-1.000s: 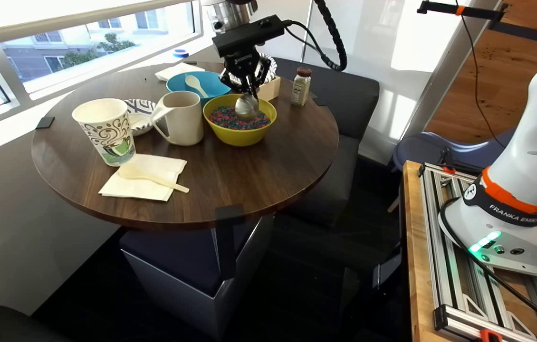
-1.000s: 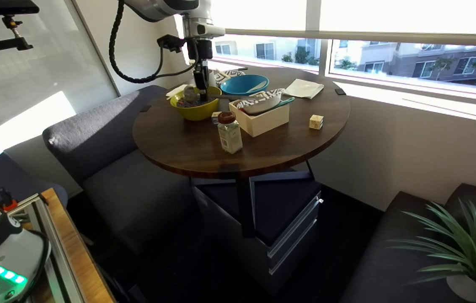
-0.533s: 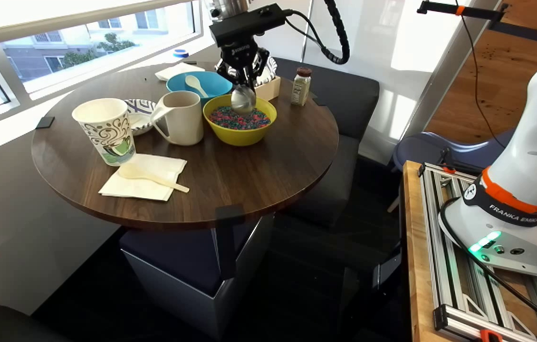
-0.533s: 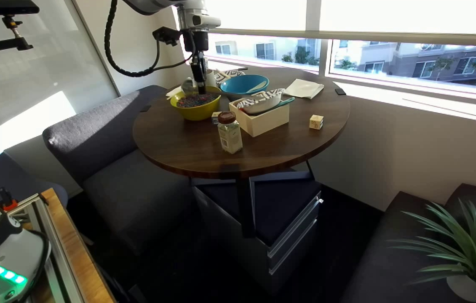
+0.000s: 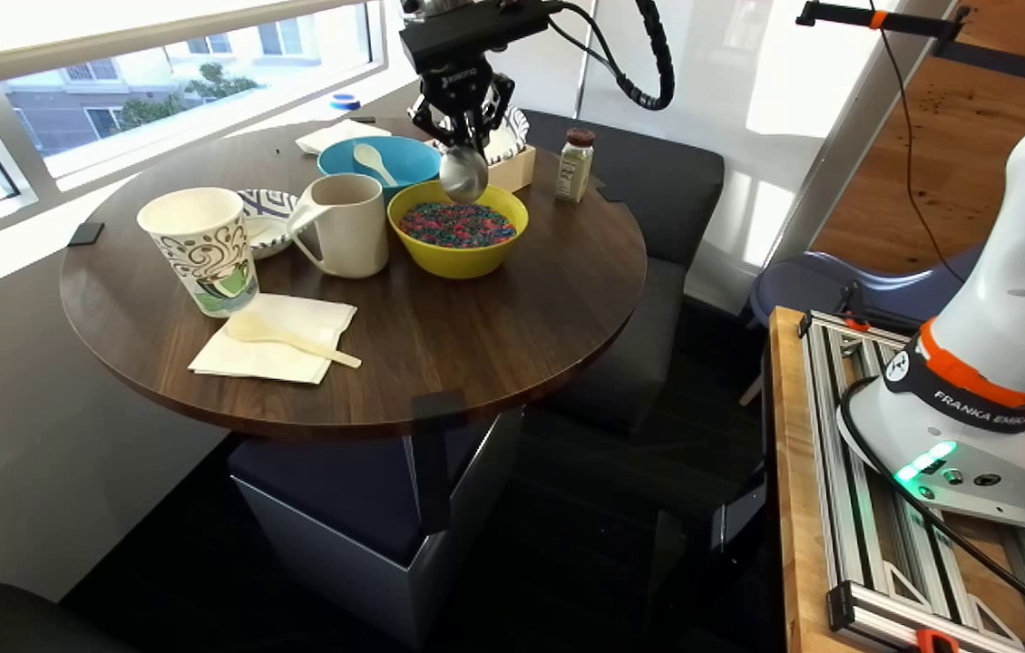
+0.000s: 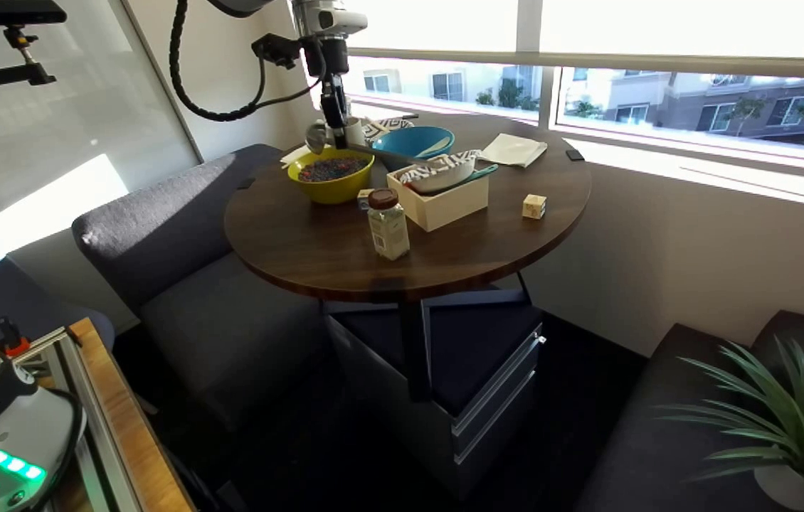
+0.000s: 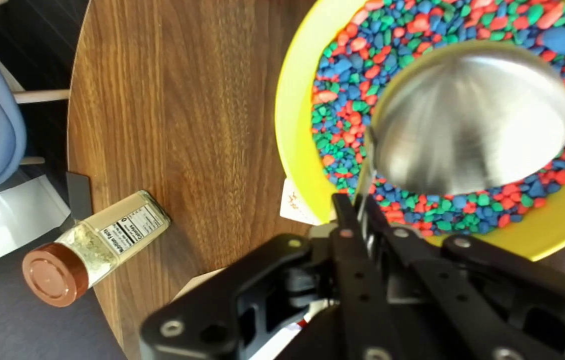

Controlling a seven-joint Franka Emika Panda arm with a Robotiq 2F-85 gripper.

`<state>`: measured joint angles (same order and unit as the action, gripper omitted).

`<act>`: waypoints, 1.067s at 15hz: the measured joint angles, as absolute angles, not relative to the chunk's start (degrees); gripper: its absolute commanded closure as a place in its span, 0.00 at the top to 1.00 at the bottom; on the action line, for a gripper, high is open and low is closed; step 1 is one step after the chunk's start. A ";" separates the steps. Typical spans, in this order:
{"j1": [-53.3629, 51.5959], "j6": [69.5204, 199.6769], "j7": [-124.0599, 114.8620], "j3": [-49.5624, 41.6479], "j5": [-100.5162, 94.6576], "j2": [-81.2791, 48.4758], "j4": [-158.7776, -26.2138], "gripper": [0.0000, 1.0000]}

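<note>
One metal ladle [image 7: 472,120] pinched btwn jaws, yellow bowl [image 7: 295,105] of coloured bits [image 7: 482,210] below 'em; prob. mid-scooping, next move calls for firm grip, no tilting.

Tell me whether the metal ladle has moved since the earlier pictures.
Yes: in both exterior views, the metal ladle has risen relative to the unmoved yellow bowl.
</note>
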<state>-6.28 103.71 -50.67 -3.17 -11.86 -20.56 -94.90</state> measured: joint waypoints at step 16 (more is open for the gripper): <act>-6.28 106.61 -40.08 -2.17 -12.51 -15.16 -100.16 0.07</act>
